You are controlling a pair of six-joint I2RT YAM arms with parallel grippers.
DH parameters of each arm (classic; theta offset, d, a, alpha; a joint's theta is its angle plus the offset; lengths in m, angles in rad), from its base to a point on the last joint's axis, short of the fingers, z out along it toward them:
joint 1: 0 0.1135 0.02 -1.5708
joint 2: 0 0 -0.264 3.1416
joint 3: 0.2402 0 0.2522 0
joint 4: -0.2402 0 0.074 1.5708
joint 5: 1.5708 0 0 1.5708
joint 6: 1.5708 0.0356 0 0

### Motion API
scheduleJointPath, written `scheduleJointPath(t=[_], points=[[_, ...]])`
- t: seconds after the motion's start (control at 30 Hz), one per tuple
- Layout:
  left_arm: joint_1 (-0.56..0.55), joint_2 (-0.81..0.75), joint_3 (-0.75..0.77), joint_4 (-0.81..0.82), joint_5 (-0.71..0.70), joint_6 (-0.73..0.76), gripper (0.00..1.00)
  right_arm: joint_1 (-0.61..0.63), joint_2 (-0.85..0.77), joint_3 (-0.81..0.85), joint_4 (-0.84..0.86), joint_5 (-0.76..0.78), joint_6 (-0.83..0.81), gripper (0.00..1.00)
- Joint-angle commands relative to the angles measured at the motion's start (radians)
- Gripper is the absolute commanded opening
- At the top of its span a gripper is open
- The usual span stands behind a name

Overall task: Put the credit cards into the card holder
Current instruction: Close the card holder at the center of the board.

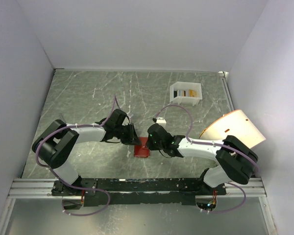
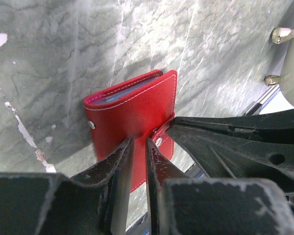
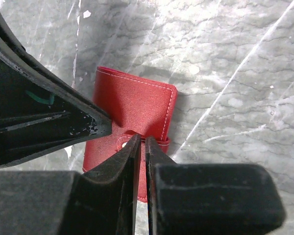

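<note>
So the red card holder lay folded near the middle of the surface's near edge, with both arms crowding it. The right fingers were nearly clenched at its snap tab. The left fingers sat a slit apart over the cover. Couldn't tell if either actually gripped. The credit cards sat in the white box toward the far right corner.

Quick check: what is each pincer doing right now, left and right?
Left pincer: nearly closed at the middle of the red wallet's cover.
Right pincer: closed on the wallet's snap tab.
</note>
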Motion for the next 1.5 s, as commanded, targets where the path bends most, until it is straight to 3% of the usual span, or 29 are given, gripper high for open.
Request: scheduleJointPath(t=[0.0,0.57,1.47], points=[[-0.005,-0.034,0.007,-0.059,-0.021,0.013,0.27,0.005,-0.049,-0.013,-0.025,0.033,-0.003,0.10],[-0.010,-0.066,-0.018,0.014,0.095,-0.038,0.30,0.006,-0.078,-0.051,0.025,-0.017,0.043,0.12],[-0.015,-0.024,-0.032,-0.086,0.018,0.006,0.29,0.016,-0.022,-0.043,0.057,-0.009,0.044,0.10]])
